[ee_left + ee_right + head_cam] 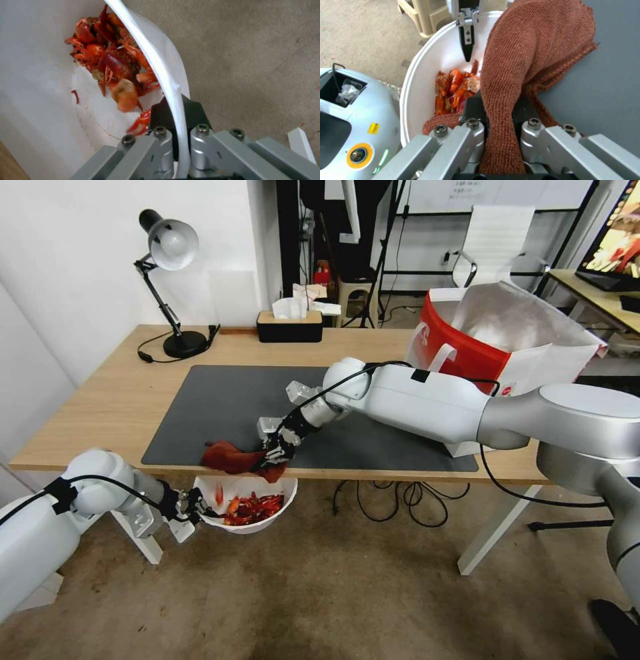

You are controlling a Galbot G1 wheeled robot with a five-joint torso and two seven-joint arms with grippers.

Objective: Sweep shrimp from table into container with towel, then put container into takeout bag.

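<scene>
My right gripper [277, 450] is shut on the rust-red towel [230, 457] at the front edge of the table [100, 400], where the dark mat [220, 400] ends. The towel [533, 50] hangs over that edge, pinched in my right gripper [500, 107]. Just below the edge, the white container [247, 513] is held by my left gripper [190, 507], which is shut on its rim [160, 65]. Red-orange crayfish [253, 507] lie heaped inside the container [426, 65]. The red and white takeout bag [493, 333] stands open at the table's right end.
A black desk lamp [170, 247] and a tissue box [290, 323] stand along the table's back edge. Cables [393, 500] hang under the table near a white leg [493, 533]. An office chair [497, 240] is behind the bag.
</scene>
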